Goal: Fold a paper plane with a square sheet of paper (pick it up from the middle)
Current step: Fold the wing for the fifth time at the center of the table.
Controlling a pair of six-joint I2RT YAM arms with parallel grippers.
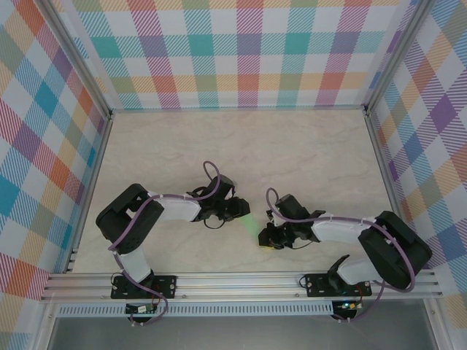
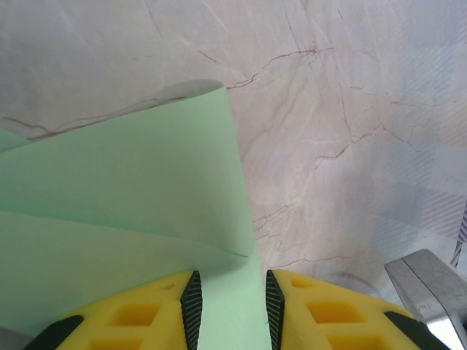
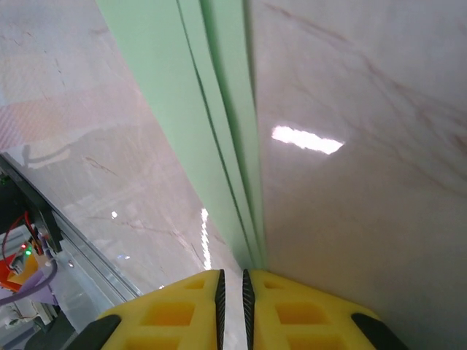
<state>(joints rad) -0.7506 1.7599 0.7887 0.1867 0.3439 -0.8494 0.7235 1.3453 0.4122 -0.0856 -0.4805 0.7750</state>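
creasing step, seemingly: right gripper (image 3: 232, 297) jaws stand slightly apart by the paper plane (image 3: 211, 109) at its layered end, left gripper (image 2: 230, 302) jaws stand slightly apart astride it; next likely needs a firm press along the fold.

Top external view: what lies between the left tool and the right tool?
The folded green paper lies there on the table, reaching from the left tool to the right tool; the top external view shows it.

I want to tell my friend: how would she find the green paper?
Look at the pale marbled table, middle of its near edge. The green paper stretches from the left gripper to the right gripper. It is mint-coloured and folded in layers; nothing else there is green.
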